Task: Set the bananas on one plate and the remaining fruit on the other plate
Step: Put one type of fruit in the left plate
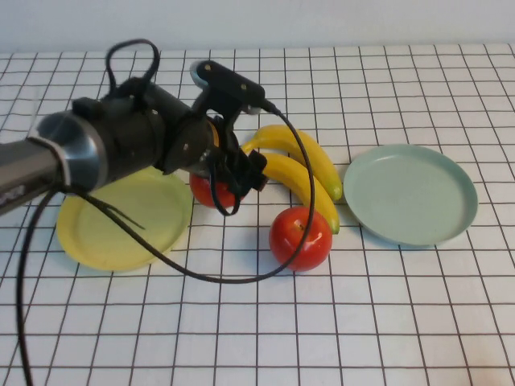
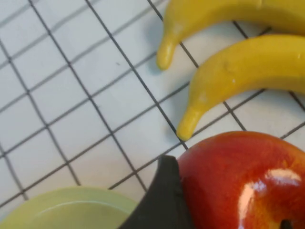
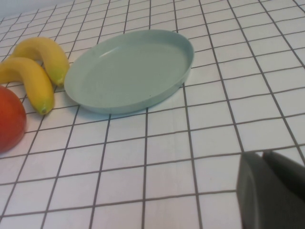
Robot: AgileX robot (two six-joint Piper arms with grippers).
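My left gripper (image 1: pixel 229 183) reaches in from the left and is shut on a red apple (image 1: pixel 211 193), which sits just right of the pale yellow plate (image 1: pixel 121 217). In the left wrist view one dark finger (image 2: pixel 162 200) presses against that apple (image 2: pixel 243 181). A second red apple (image 1: pixel 300 238) lies in front of two yellow bananas (image 1: pixel 310 153) (image 1: pixel 304 189). The blue-green plate (image 1: pixel 410 193) lies empty at the right. My right gripper (image 3: pixel 267 191) is shut and empty, low over the table on the near side of the blue-green plate (image 3: pixel 128 71).
The tabletop is white with a black grid. A black cable (image 1: pixel 201 277) loops from the left arm across the table in front of the yellow plate and up past the free apple. The bananas' tips (image 2: pixel 188 126) lie close to the held apple.
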